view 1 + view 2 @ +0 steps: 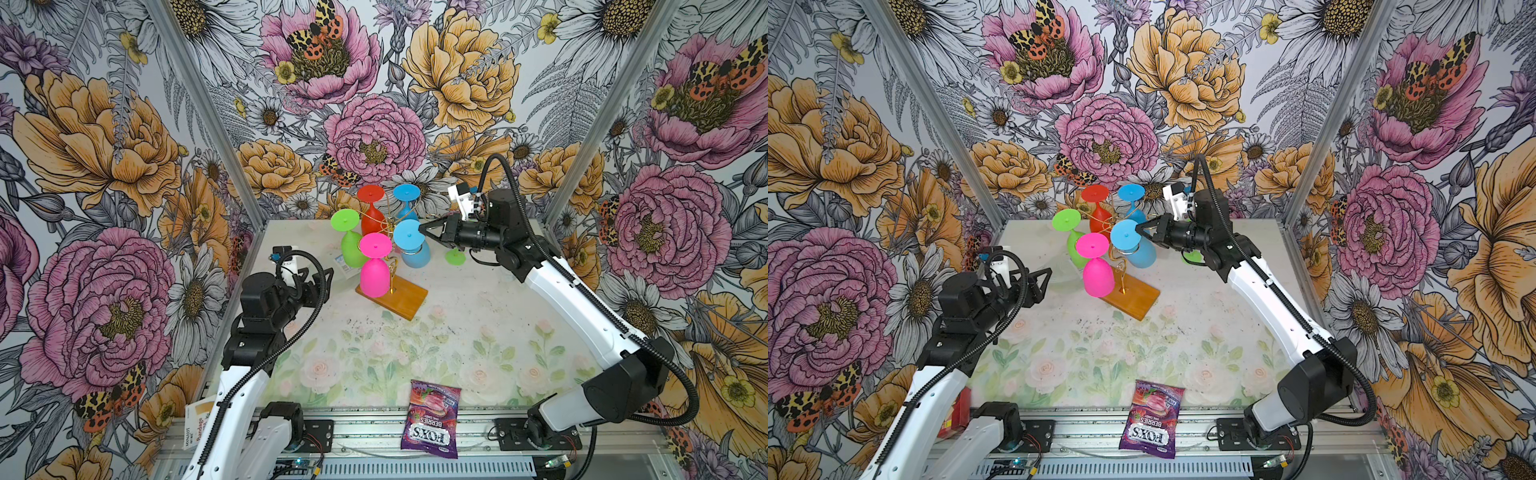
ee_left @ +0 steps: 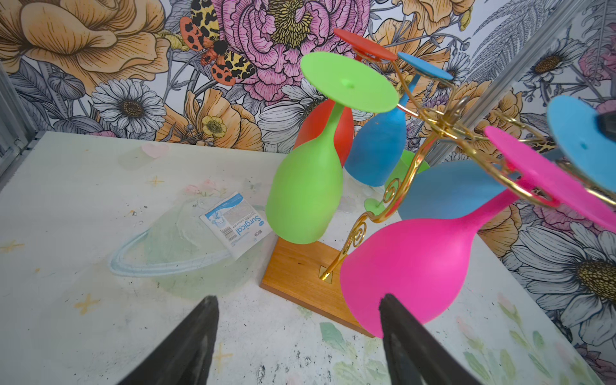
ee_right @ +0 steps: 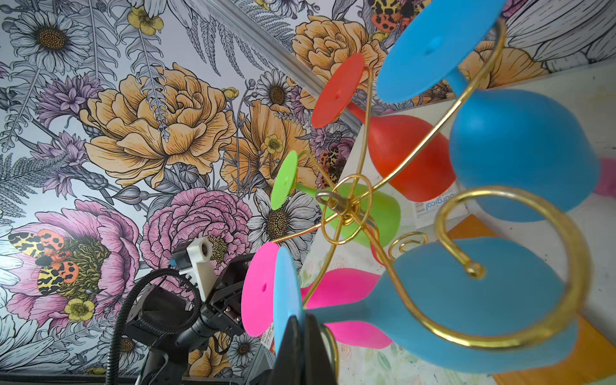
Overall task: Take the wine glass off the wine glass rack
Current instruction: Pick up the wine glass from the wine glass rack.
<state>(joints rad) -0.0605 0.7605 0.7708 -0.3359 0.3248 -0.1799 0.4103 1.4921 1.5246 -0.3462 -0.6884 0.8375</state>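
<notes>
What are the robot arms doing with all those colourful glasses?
The robot is taking a wine glass off the gold wine glass rack. The right gripper has its jaws shut on the round foot of a blue wine glass hanging upside down on it. The left gripper hovers near the pink wine glass with open jaws, holding nothing.

rack (image 2: 335, 265) gold | base (image 1: 399, 297) orange-brown | pink glass (image 1: 374, 276) | green glass (image 1: 352, 249) | red glass (image 1: 372, 222) | blue glass (image 1: 415, 255) | walls (image 1: 104, 166) floral
</notes>
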